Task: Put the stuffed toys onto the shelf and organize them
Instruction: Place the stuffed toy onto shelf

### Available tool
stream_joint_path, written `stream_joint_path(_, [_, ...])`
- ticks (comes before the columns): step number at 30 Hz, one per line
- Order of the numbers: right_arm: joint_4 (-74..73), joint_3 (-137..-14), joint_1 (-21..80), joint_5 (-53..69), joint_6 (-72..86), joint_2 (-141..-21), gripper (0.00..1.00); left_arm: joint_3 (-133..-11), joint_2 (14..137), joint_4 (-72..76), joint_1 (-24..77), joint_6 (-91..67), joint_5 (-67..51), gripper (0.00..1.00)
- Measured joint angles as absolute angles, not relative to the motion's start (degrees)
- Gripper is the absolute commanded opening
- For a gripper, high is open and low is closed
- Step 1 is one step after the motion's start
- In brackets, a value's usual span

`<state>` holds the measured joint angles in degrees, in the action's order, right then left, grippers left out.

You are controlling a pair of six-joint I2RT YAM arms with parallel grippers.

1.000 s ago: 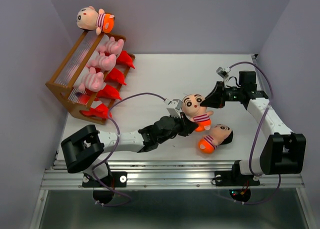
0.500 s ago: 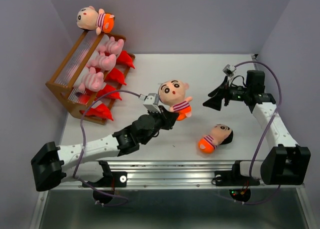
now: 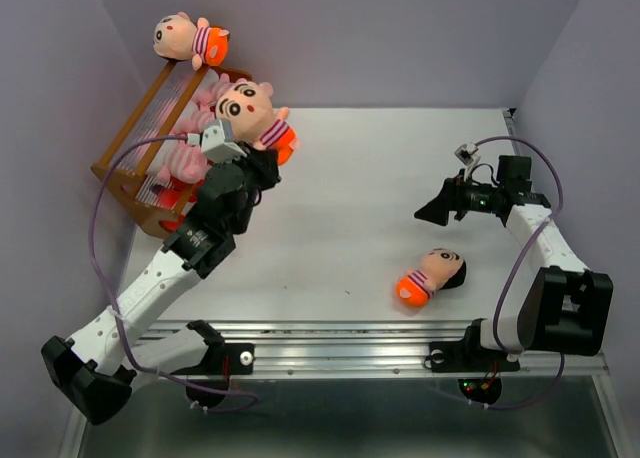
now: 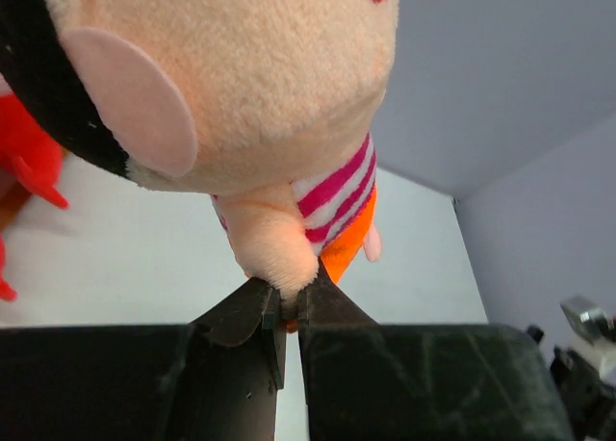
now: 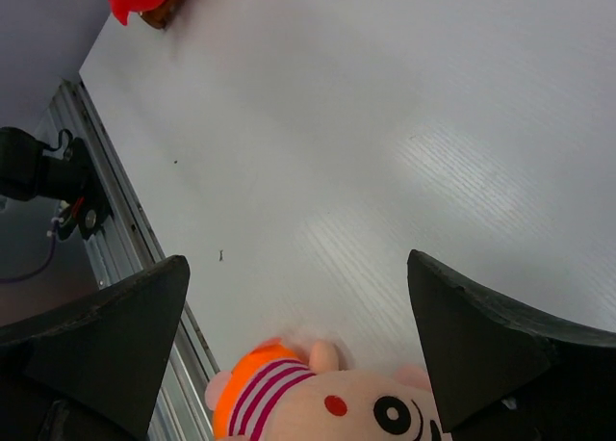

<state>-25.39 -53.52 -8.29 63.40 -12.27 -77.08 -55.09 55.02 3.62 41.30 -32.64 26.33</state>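
Brown shelf (image 3: 133,130) edge beside left hand (image 4: 289,304), clenched on boy doll (image 3: 250,111); right hand (image 3: 431,215) agape, well apart

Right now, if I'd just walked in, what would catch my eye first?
The left gripper holds a boy doll aloft beside the shelf at far left, where pigs fill a row and another doll sits on top. A third doll lies on the table near the open right gripper.

White bench (image 3: 380,178) w/ purple walls (image 3: 400,38) on 3 sides; silver metal rail (image 3: 340,353) along its near edge.
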Motion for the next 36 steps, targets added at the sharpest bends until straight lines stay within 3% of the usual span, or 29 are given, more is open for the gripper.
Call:
stream_joint_path(9, [-25.34,-53.41,-8.29,62.50,-12.29,-76.88,1.00,-75.57,68.73,-4.54,17.98,-32.14,16.03,0.00])
stream_joint_path(16, [-25.34,-53.41,-8.29,61.87,-12.29,-76.73,1.00,-81.69,74.46,-8.88,3.38,-36.25,7.38,0.00])
stream_joint_path(24, [-25.34,-53.41,-8.29,61.63,-12.29,-75.81,1.00,-83.70,78.46,-9.80,-5.02,-47.09,0.23,0.00])
stream_joint_path(36, [-25.34,-53.41,-8.29,61.45,-12.32,-75.66,1.00,-86.41,85.03,-9.19,-8.25,-58.02,-6.57,0.00])
